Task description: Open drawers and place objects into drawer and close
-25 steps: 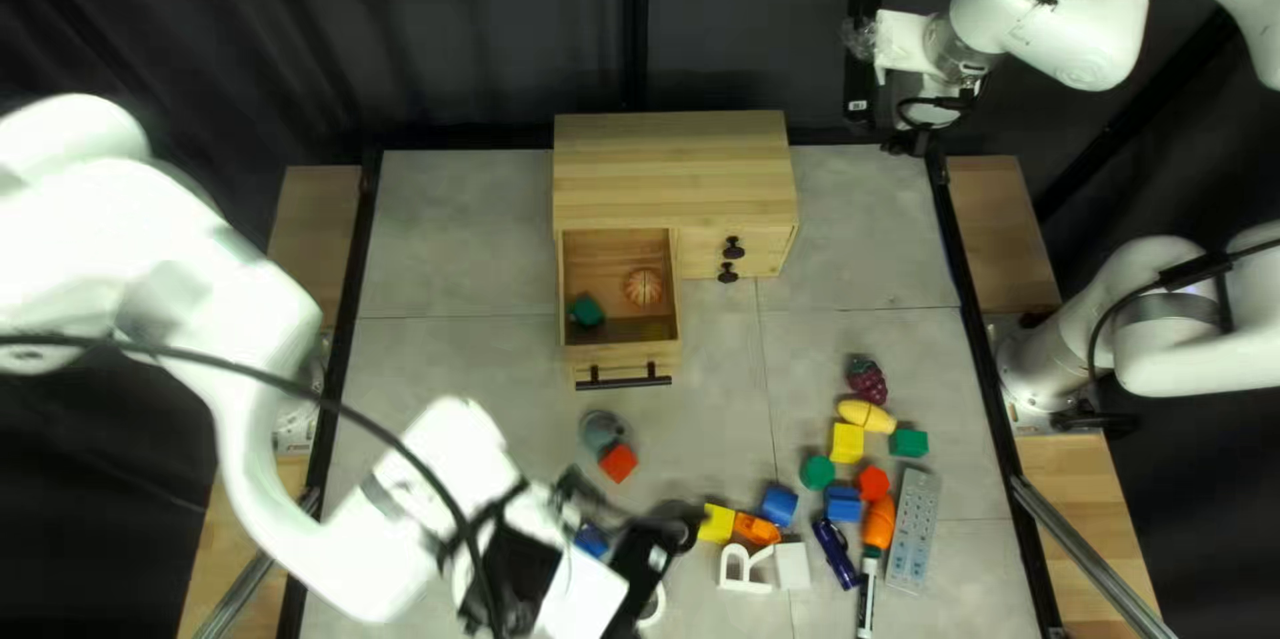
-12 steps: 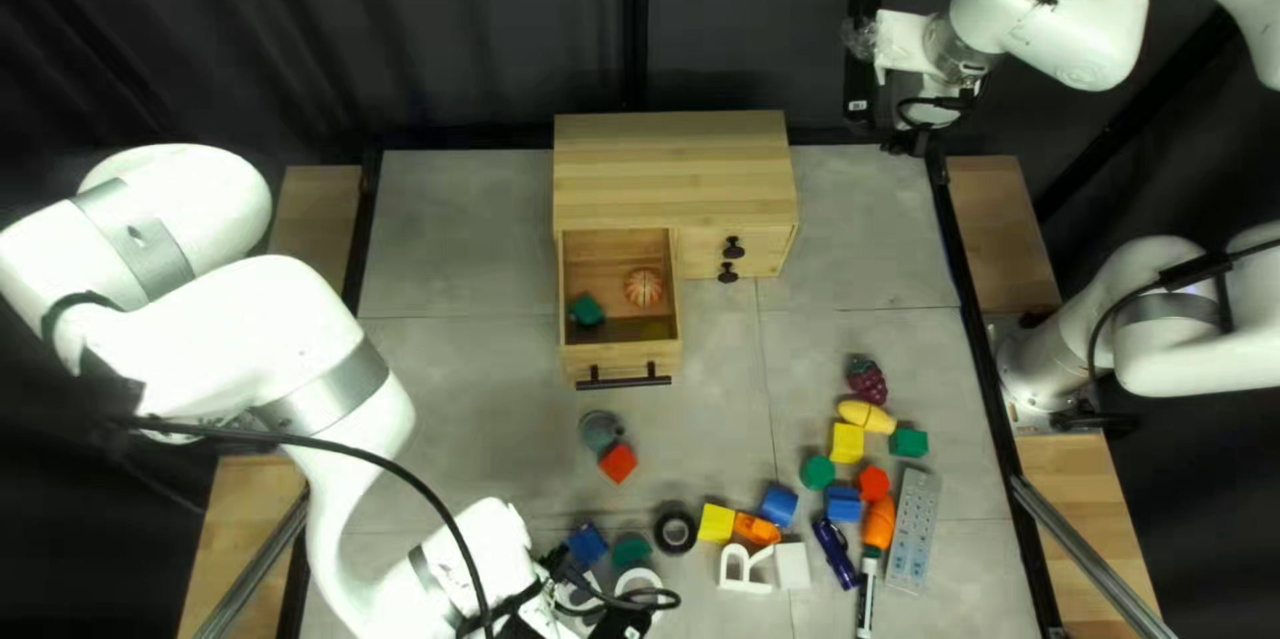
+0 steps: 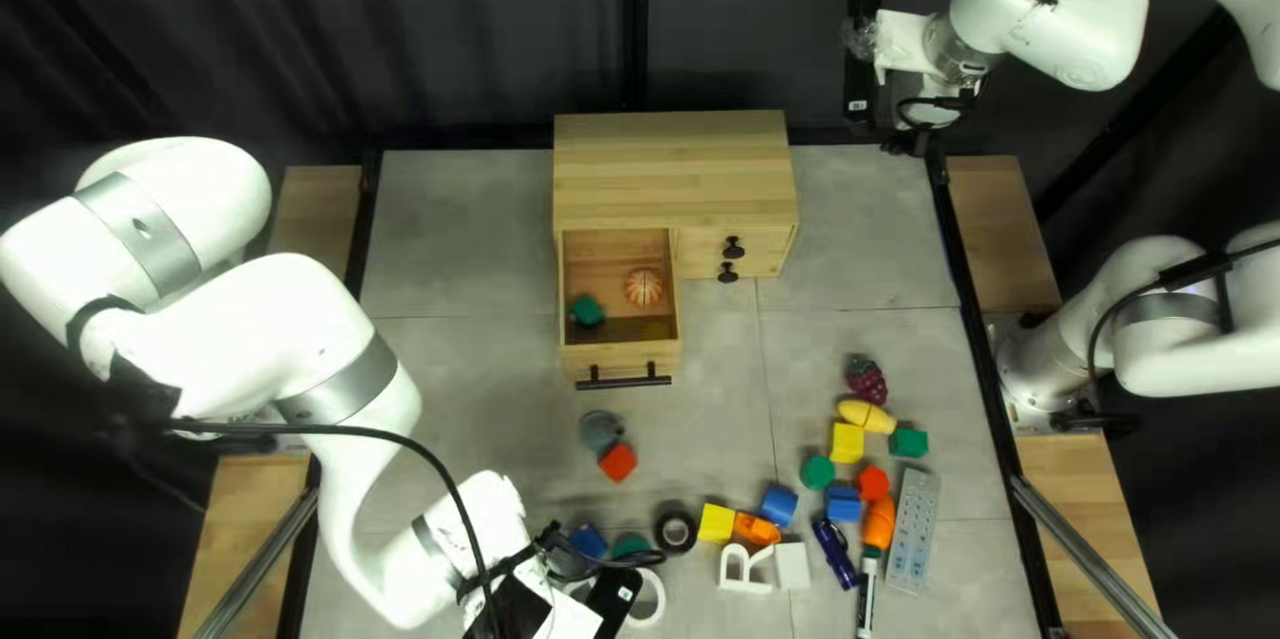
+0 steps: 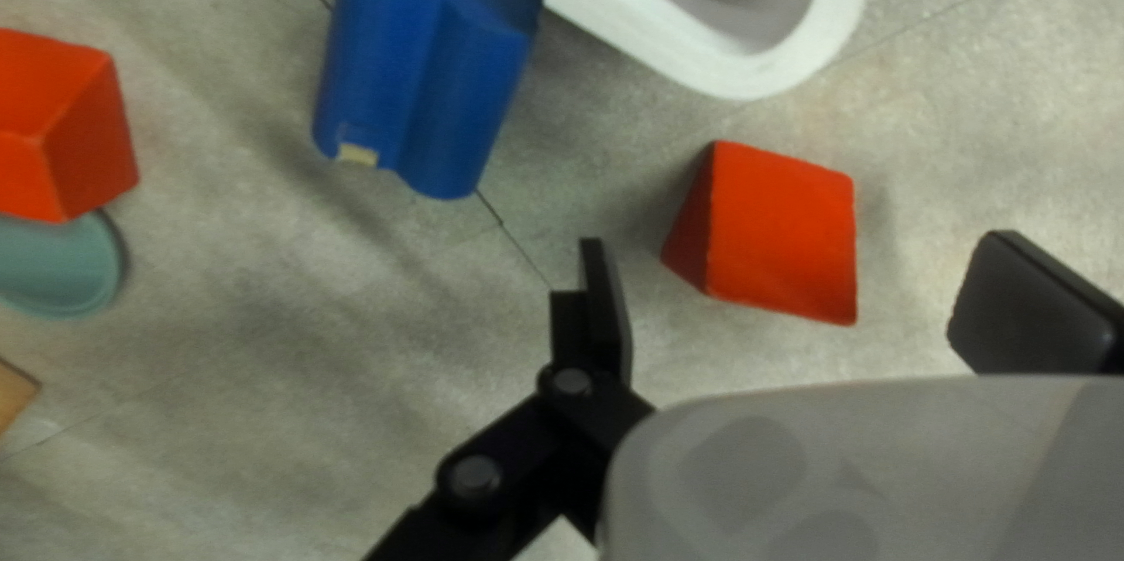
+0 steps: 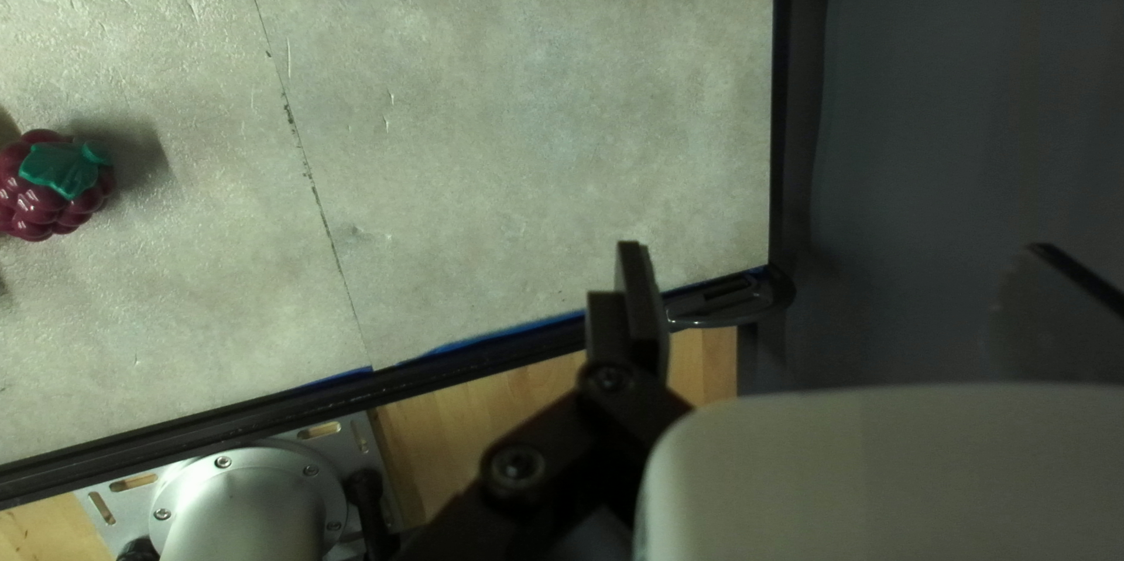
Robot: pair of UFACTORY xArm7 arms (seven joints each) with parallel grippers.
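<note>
This looks like a robotics lab. White robot arms [image 3: 294, 332] flank a table [image 3: 454, 239], with a dark curtain [image 3: 467, 26] behind.

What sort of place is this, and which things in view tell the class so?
Most likely a robotics lab or test station: a left arm and a right arm flank a table, a dark curtain hangs behind it, and coloured blocks lie near a wooden cabinet.

Bright light washes my left arm [image 3: 267, 332] nearly white against the dim curtain [image 3: 454, 26]; soft shadows edge the blue block [image 4: 422, 69] and glinting berry [image 5: 41, 204].
</note>
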